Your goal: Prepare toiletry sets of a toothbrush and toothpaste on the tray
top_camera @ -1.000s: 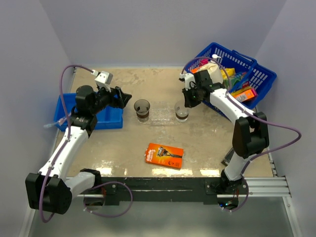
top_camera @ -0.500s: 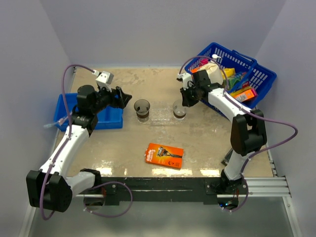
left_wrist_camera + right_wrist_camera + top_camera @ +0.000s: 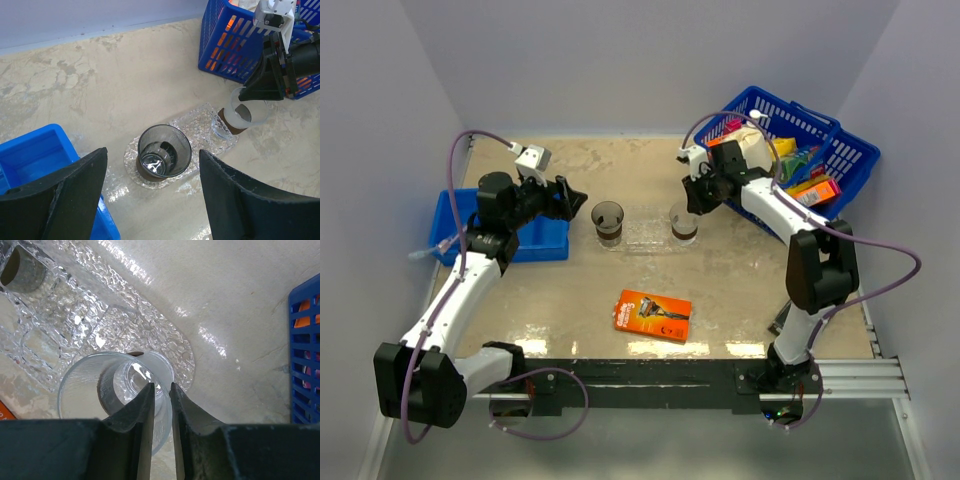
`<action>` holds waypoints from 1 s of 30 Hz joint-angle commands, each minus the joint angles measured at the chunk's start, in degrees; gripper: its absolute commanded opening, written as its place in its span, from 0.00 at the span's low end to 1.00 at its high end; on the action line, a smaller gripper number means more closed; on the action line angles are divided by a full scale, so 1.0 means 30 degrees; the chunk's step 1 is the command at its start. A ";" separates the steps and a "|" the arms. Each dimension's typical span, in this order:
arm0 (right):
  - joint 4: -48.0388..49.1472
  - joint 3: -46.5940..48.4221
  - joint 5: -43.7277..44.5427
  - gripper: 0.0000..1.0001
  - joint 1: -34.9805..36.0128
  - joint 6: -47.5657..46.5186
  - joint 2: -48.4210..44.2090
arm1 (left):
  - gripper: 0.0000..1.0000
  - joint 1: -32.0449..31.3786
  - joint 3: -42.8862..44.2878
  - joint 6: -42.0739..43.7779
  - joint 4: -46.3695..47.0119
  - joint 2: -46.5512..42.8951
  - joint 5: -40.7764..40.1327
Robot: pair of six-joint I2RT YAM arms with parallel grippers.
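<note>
The clear tray [image 3: 645, 235] [image 3: 197, 122] [image 3: 75, 315] lies mid-table. A brownish translucent cup [image 3: 608, 222] [image 3: 164, 151] stands on its left end. A second cup [image 3: 685, 223] [image 3: 243, 112] [image 3: 110, 390] sits at its right end. My right gripper [image 3: 698, 203] [image 3: 161, 386] straddles that cup's rim, one finger inside and one outside, jaws slightly parted and open. My left gripper [image 3: 575, 195] [image 3: 152, 152] hovers wide open to the left of the left cup, holding nothing. I cannot pick out a toothbrush or toothpaste; they are hidden.
A blue wire basket [image 3: 840, 150] [image 3: 220, 40] [image 3: 305, 355] full of colourful packs stands at the back right. A blue bin [image 3: 545, 245] [image 3: 30, 155] sits under the left arm. An orange razor pack [image 3: 653, 315] lies toward the front.
The right gripper shifted the right cup slightly left and back onto the tray's end, and its jaws have parted a little from the rim. The left arm has stayed put.
</note>
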 commanded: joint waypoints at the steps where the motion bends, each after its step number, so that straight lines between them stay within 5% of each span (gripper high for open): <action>1: 0.1001 0.0761 -0.0679 0.25 0.0117 -0.0147 -0.0194 | 0.78 -0.0086 0.0604 0.0461 0.0584 0.0007 0.0075; 12: 0.1353 0.0147 0.1164 0.45 0.0146 0.1491 -0.1628 | 0.78 -0.0086 0.0604 0.0431 0.0555 0.0036 0.0105; 30: -0.0199 -0.1758 0.7405 0.44 0.1786 0.7497 -0.3769 | 0.78 -0.0086 0.0604 0.0314 0.0555 0.0095 0.0134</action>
